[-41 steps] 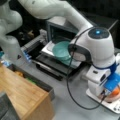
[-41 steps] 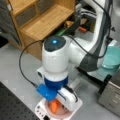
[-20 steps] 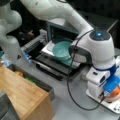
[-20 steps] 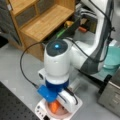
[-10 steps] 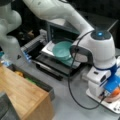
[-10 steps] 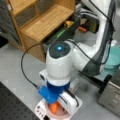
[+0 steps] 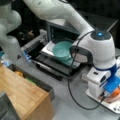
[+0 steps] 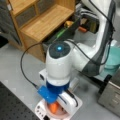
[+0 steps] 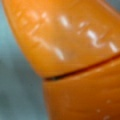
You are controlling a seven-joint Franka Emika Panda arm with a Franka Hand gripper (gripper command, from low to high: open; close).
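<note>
tool (image 8: 55,108) | down over glossy orange carrot (image 9: 75,57) (plastic-looking) | white tray (image 7: 100,101) | grip: cannot tell

Wooden shelf (image 8: 42,25) and open oven (image 7: 60,47) flank bare grey table (image 7: 72,100).

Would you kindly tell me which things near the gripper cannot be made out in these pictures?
- Gripper: in both front views the white wrist housing hides it.
- Glossy orange object: the wrist view's edges crop it; in a front view the arm covers most of it.
- White tray: cut off by a front view's right edge.
</note>
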